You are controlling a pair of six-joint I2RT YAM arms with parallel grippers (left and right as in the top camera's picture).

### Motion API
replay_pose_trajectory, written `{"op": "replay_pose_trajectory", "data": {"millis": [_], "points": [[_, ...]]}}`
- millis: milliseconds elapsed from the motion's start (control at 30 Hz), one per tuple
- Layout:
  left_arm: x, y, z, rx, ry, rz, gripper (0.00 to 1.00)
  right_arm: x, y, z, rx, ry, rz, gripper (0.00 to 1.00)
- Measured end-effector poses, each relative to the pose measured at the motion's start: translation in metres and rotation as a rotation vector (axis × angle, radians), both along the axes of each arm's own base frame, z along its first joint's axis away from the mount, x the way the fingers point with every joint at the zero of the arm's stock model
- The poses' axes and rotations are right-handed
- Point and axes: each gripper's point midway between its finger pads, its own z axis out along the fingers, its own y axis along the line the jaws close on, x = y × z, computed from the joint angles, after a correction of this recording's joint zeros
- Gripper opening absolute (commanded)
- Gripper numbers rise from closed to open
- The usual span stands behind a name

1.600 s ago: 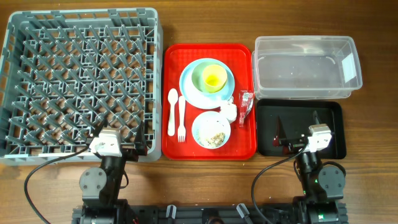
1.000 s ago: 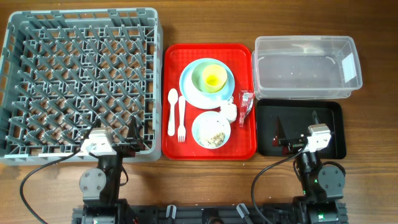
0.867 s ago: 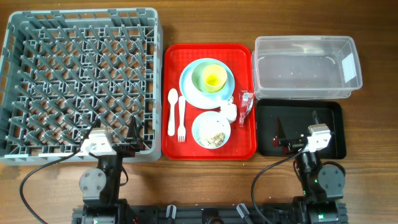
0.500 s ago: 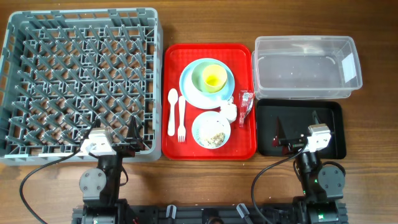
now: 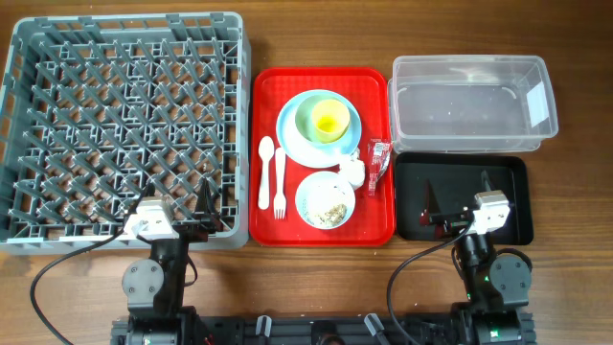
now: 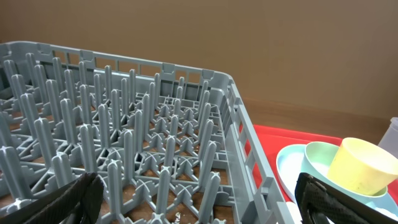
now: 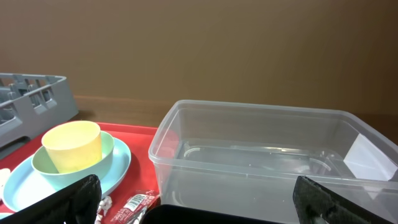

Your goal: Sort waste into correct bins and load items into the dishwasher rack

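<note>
You're viewing a wooden worktop [image 5: 316,34] from above. A large square grey plastic dishwasher rack [image 5: 124,19] w/ upright pegs takes up the worktop's left side. A flat red plastic tray [image 5: 374,218] sits mid-worktop, just beside the rack's right wall.

On the red tray:
- Far edge: a light blue round plate [image 5: 290,134] carries a pale green small bowl [image 5: 308,115], w/ a yellow cup [image 5: 329,121] standing in that bowl.
- Left edge: a white plastic spoon [image 5: 265,172] and a white plastic fork [image 5: 280,182] lie side by side.
- Front edge: a light blue small bowl [image 5: 306,192] holds whitish rice-like food scraps [image 5: 331,210].
- Right edge: a crumpled white tissue [image 5: 354,171] lies just beside a small shiny red wrapper [image 5: 377,163].

At the worktop's far-right corner is a clear rectangular plastic tub [image 5: 469,61] w/ a white label [image 5: 537,99]. A shallow black rectangular tray [image 5: 460,159] sits directly in front of the tub.

Your L gripper [image 6: 196,202] hovers over the rack's front-right corner, jaws spread wide, holding nothing. Your R gripper [image 5: 458,192] hangs over the black tray's front half, jaws also wide, nothing btwn them.
</note>
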Motion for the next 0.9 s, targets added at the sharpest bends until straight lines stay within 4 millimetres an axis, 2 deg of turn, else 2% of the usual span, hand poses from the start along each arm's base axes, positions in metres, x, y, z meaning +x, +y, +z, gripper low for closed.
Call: {"op": "replay_pose_trajectory", "data": {"millis": [500, 667, 900], "points": [[0.0, 0.0, 0.0, 0.0, 0.0, 0.0, 1.0, 0.0, 0.0, 0.0, 0.0, 0.001, 0.0, 1.0], [0.001, 0.0, 0.011, 0.001, -0.048, 0.0, 1.0, 0.0, 0.0, 0.0, 0.0, 0.001, 0.0, 1.0], [0.001, -0.005, 0.015, 0.0, -0.063, -0.027, 1.0, 0.0, 0.0, 0.0, 0.0, 0.001, 0.0, 1.0]]}}
